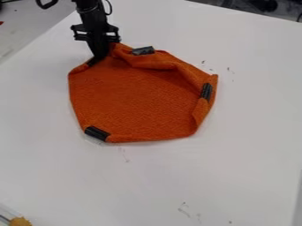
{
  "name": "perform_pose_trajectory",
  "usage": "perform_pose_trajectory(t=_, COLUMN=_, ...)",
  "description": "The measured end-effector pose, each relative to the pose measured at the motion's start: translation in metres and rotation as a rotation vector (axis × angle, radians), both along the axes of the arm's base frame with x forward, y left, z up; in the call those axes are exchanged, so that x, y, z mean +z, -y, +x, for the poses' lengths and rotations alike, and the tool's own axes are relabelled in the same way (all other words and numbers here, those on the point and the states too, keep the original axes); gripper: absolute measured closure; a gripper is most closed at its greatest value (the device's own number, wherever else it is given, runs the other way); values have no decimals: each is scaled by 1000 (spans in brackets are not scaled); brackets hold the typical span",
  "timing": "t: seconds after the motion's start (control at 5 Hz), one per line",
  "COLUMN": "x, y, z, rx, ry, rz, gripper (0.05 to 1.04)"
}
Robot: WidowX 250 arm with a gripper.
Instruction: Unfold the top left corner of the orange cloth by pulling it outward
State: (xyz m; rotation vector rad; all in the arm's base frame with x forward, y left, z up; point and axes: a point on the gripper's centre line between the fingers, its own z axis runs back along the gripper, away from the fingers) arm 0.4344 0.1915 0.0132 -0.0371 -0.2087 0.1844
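cloth (138, 101) touches tool (100, 55) at upper-left edge

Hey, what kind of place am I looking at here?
Probably a robotics lab or workshop: a black robot arm reaches over a white table, its gripper at an orange cloth with dark tape patches.

- A white worktop (242, 172) is filling most of the frame, its smooth surface carrying small dark scuffs right of centre and toward the bottom.
- Its straight left edge is slanting down from the top toward the left side.
- Pale grey flooring (20, 22) is showing in the upper left, a small red patch (1, 22) touching the frame's edge.
- Dark, indistinct shapes (265, 5) are sitting beyond the worktop in the upper right.
- Soft, fairly even light is falling across the white surface.
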Motion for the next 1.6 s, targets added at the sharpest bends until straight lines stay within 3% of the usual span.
perform_pose_trajectory(t=0.4, x=2, y=-8, z=-2, rx=16, ry=25, rz=66, gripper=1004)
perform_pose_trajectory(t=0.6, x=10, y=-15, z=-1, rx=-20, ry=8, rz=118, gripper=860)
perform_pose_trajectory(t=0.8, x=38, y=-27, z=16, rx=-75, ry=49, rz=174, gripper=613)
perform_pose_trajectory(t=1.0, x=31, y=-40, z=21, rx=-105, ry=29, rz=169, gripper=311)
perform_pose_trajectory(t=1.2, x=34, y=-70, z=19, rx=-91, ry=43, rz=189, gripper=86)
perform_pose_trajectory(t=1.6, x=18, y=-71, z=10, rx=-124, ry=-23, rz=161, gripper=83)
